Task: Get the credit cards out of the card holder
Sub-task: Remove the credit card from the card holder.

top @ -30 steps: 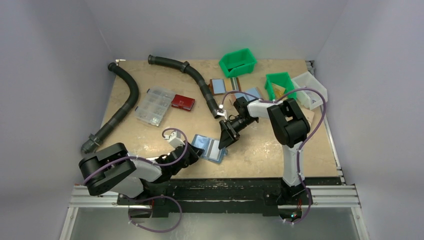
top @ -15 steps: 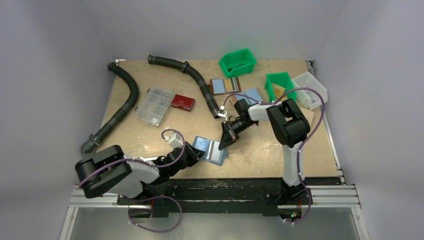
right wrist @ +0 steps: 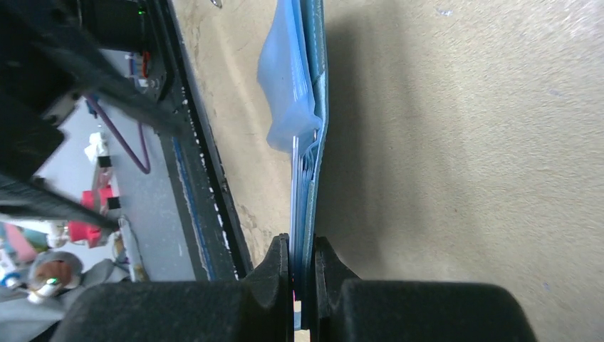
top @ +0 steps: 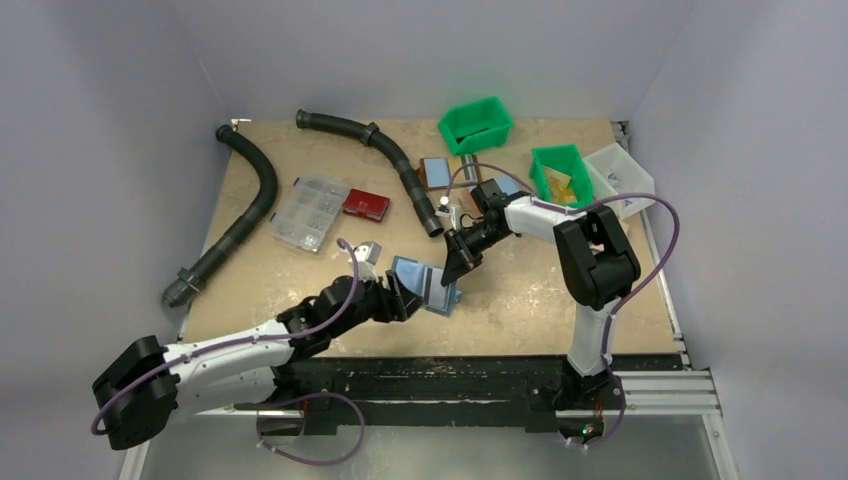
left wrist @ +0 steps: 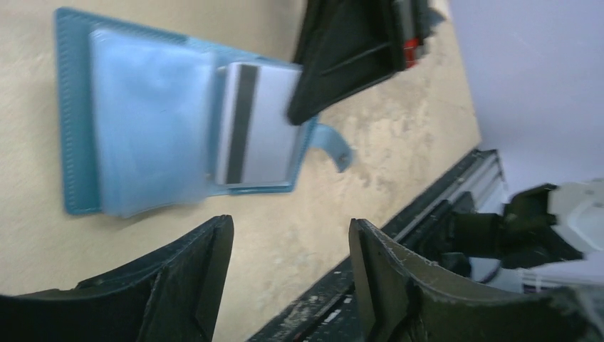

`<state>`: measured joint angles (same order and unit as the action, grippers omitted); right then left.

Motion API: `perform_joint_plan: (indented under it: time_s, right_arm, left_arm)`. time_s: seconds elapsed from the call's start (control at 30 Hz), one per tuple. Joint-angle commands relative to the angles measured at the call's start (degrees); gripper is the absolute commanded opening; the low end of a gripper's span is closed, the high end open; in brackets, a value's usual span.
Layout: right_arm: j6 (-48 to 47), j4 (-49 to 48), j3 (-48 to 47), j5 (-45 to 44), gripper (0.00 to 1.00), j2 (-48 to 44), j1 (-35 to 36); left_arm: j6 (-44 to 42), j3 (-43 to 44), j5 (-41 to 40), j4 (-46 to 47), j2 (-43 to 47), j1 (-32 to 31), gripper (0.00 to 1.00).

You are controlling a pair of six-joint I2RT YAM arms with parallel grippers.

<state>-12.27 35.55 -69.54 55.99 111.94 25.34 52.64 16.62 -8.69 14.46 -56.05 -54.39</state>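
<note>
- The left end effector (top: 398,298) is released, its jaws spread wide, and stands just beside the left edge of the card holder without touching it.
- The blue folding card holder (top: 425,283) with light-blue clear pockets is held open above the beige table (top: 520,290), between the two arms.
- A white card (left wrist: 256,132) with a black stripe sits partly out of the right pocket.
- The right end effector (right wrist: 303,246) is clenched on that card's edge; whether the cover is pinched too cannot be told.

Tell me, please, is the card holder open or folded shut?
Open. The card holder is held unfolded above the table, its light-blue pockets facing up and a striped card showing.
</note>
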Motion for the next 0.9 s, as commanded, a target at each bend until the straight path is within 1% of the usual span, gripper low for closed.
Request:
perform_joint_plan:
  time_s: [0.0,0.03,0.13,0.3,0.37,0.53,0.67,0.87]
  right_arm:
    - [-2.69,1.2,-2.15,-3.09,0.0,-3.48,0.05]
    - [-2.94,1.64,-2.3,-2.57,0.0,-3.42,0.13]
    - [-5.34,3.94,-3.13,-0.54,0.0,-3.22,0.59]
    - [-9.25,7.52,-4.2,1.86,0.0,-3.24,1.1]
    - [-11.09,9.03,-4.78,2.27,0.0,-2.99,1.11]
    - [-14.49,11.87,-5.58,4.01,0.0,-2.48,1.11]
    - [-17.2,14.17,-6.4,5.64,0.0,-1.55,1.2]
    - [-19.24,16.12,-7.01,6.51,0.0,-0.3,1.69]
  left_arm:
    - [-7.04,5.74,7.72,-3.34,3.39,0.24,0.62]
    - [-6.6,5.97,8.32,-1.48,3.15,0.25,0.61]
    - [-5.96,6.16,10.67,3.79,0.0,0.23,0.51]
    - [-7.36,6.43,11.21,10.06,-7.7,0.27,0.43]
    - [-8.85,6.54,10.48,11.15,-9.84,0.41,0.4]
    - [-13.04,5.1,10.07,13.94,-12.79,2.36,0.39]
    - [-14.61,2.47,11.72,18.58,-14.64,4.52,0.4]
    - [-15.82,0.51,13.3,21.68,-17.4,6.3,0.41]
